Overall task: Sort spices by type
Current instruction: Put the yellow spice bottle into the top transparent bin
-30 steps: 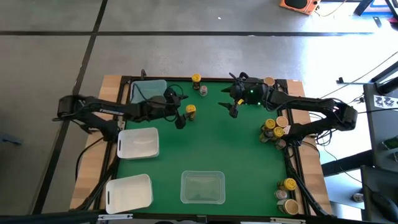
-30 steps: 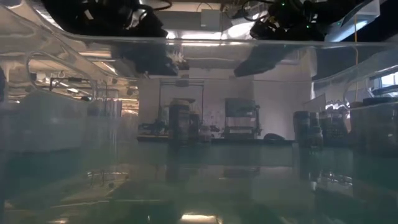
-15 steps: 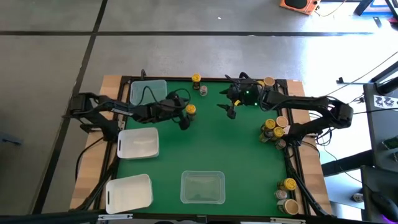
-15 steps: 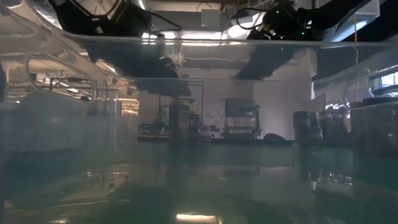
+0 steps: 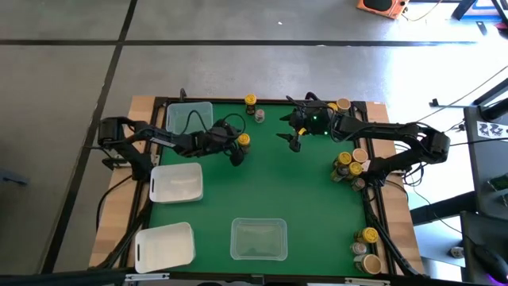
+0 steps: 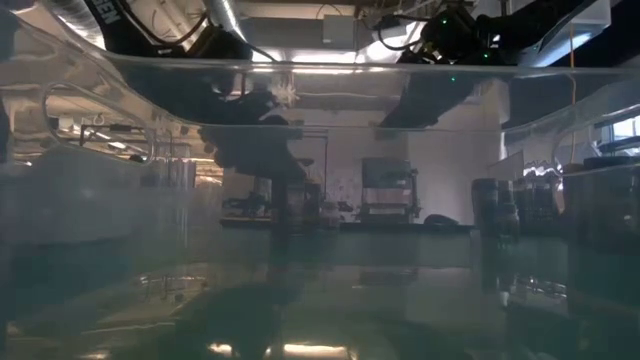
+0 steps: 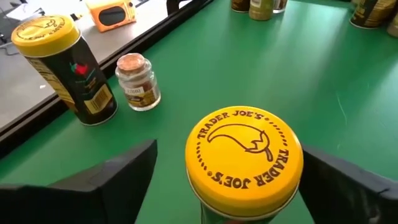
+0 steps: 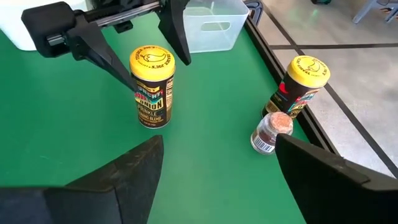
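Reaching: the left tool (image 5: 232, 151) stands spread around the yellow-lid jar (image 5: 243, 141), one finger (image 7: 106, 186) on each side, not yet pinching it.
Jar place: upright on the green desk (image 5: 270, 191), near the far edge, beside the clear tray (image 5: 189, 117).
Neighbours: a second yellow-lid jar (image 7: 62, 68) and a small copper-lid jar (image 7: 138, 81) stand behind this jar.
Right tool: the right tool (image 5: 292, 139) hovers spread and empty, on the other side of the jar.
Risk: I think a finger closing off-centre can push the tall jar over, or it slips out when lifted.
Change: compared with one second ago, the left tool has moved closer and now frames the jar; the right tool has shifted slightly.
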Robot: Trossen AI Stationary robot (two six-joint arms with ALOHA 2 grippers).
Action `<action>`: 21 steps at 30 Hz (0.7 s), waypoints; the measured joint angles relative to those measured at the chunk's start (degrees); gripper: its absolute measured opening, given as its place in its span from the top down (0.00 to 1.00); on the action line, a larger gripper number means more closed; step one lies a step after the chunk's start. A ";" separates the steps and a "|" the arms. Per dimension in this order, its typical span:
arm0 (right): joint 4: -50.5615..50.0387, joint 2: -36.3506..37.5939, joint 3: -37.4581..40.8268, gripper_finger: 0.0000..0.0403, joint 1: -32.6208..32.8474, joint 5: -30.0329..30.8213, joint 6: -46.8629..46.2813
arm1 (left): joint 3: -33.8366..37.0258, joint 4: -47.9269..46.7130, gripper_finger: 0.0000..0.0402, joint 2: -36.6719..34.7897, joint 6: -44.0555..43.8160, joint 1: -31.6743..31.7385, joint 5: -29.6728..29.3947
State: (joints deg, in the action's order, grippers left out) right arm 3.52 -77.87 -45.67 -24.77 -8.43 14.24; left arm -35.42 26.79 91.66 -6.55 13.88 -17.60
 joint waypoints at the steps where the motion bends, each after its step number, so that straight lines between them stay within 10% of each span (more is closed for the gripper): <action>1: 0.00 0.01 0.00 0.24 0.00 0.00 0.00 | 0.00 0.04 0.17 0.00 -0.02 0.15 0.04; 10: 0.62 0.02 0.00 0.24 0.00 0.00 0.00 | 0.00 -0.37 0.44 0.00 0.85 0.80 0.89; 21: 1.03 0.02 0.00 0.24 0.00 0.00 0.00 | 0.00 -1.59 0.43 -5.61 1.32 0.80 0.29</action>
State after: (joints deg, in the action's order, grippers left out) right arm 4.55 -77.84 -45.67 -24.77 -8.43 14.24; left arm -35.42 25.19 86.05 -5.22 14.68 -17.31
